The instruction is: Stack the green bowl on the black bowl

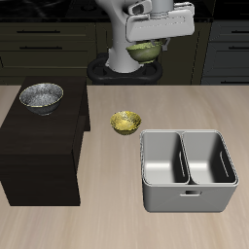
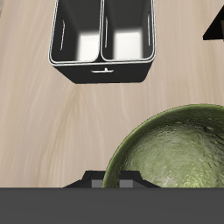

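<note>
My gripper (image 1: 146, 41) is high above the back of the table, shut on the rim of the green bowl (image 1: 144, 52), which hangs in the air under it. In the wrist view the green bowl (image 2: 178, 164) fills much of the frame, olive with a mottled inside. The black bowl (image 1: 42, 95), wide with a speckled grey inside, rests on top of a dark cabinet (image 1: 39, 146), well away from the gripper and lower. The black bowl does not show in the wrist view.
A small yellow-gold bowl (image 1: 124, 122) sits on the table between the cabinet and a grey two-compartment caddy (image 1: 187, 180). The caddy (image 2: 103, 70) also shows in the wrist view, with a corner of the cabinet (image 2: 216, 26).
</note>
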